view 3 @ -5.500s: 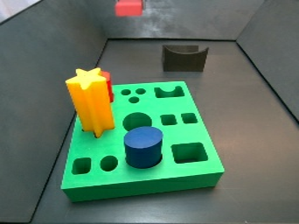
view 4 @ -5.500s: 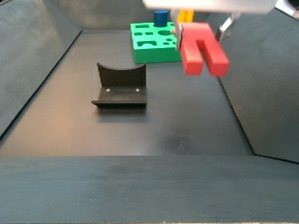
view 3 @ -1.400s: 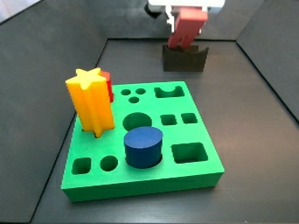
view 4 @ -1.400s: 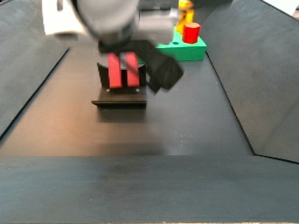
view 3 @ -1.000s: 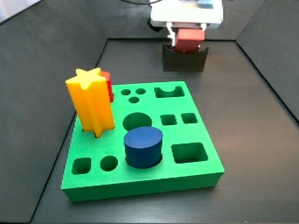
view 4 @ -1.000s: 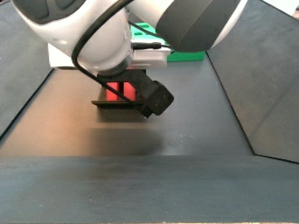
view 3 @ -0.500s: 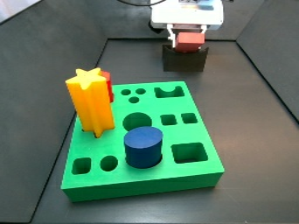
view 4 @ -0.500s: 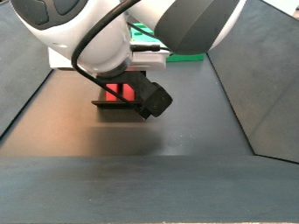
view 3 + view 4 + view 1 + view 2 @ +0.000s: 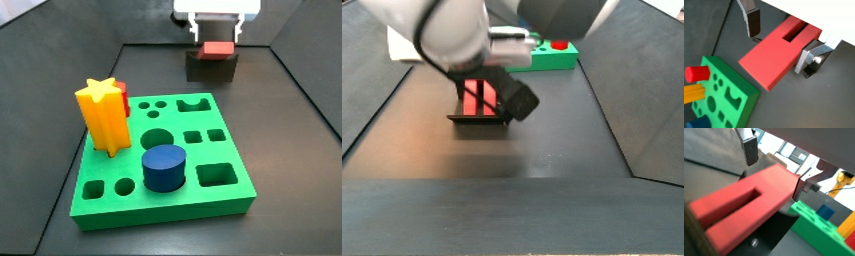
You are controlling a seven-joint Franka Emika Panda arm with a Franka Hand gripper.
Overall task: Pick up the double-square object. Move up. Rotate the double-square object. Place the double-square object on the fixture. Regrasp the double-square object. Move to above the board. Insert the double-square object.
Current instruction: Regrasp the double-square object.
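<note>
The double-square object (image 9: 215,48) is a salmon-red slotted block resting on the dark fixture (image 9: 211,68) at the back of the floor; in a side view the object (image 9: 476,98) lies in the fixture (image 9: 480,118). My gripper (image 9: 217,30) hangs just above it, open. In both wrist views the block (image 9: 774,55) (image 9: 747,198) lies between the silver fingers (image 9: 753,22) with a gap on one side. The gripper (image 9: 781,52) (image 9: 774,178) straddles it without clamping. The green board (image 9: 221,203) lies nearer the front.
On the board stand a yellow star prism (image 9: 103,115), a darker red peg (image 9: 123,100) behind it and a blue cylinder (image 9: 164,167). Dark sloping walls (image 9: 307,90) close in the floor on both sides. The arm (image 9: 462,30) hides much of the far end.
The gripper brought the block down onto the fixture, opened its fingers and has now lifted slightly. The block stays on the fixture.
</note>
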